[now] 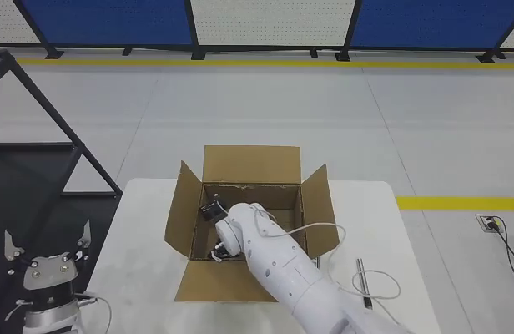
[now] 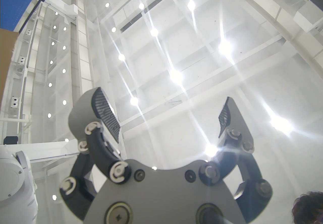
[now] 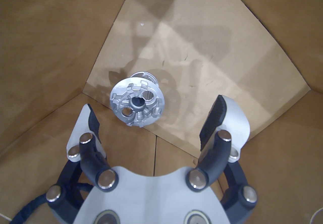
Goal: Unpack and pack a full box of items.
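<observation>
A large industrial test hall is seen here: a pale coated floor (image 1: pixel 340 125) is marked with yellow lines (image 1: pixel 265 62), the bay is closed off by blue and white partition panels (image 1: pixel 107 21), and a high, white-beamed ceiling (image 2: pixel 227 20) is studded with rows of spotlights (image 2: pixel 176 76) above one white tabletop (image 1: pixel 140 250)

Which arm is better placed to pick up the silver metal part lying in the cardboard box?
Right. The right gripper is open inside the brown cardboard box, facing the silver wheel-shaped metal part on its floor. The left gripper, also open, points up at the ceiling, away from the box.
</observation>
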Available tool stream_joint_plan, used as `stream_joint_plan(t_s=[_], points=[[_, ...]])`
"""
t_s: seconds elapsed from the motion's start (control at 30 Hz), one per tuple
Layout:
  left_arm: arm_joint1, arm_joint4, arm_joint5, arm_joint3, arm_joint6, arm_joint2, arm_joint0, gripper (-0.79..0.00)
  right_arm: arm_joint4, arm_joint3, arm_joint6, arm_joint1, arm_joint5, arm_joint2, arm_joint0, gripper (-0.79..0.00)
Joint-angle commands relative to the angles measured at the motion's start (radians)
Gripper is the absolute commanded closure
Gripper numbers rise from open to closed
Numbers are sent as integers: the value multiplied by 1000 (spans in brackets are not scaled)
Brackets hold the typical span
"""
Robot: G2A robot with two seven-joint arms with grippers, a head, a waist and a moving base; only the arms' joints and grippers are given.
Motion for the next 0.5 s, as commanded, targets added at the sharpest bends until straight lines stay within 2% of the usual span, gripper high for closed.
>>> stream_joint_plan(t_s=[0.0, 0.47], points=[[-1, -2, 0, -1, 0, -2, 1, -785, 0, 18, -8, -6, 6, 0, 5, -785], [-4, 1, 3, -6, -2, -5, 3, -785, -14, 97, -58, -30, 84, 10, 43, -785]])
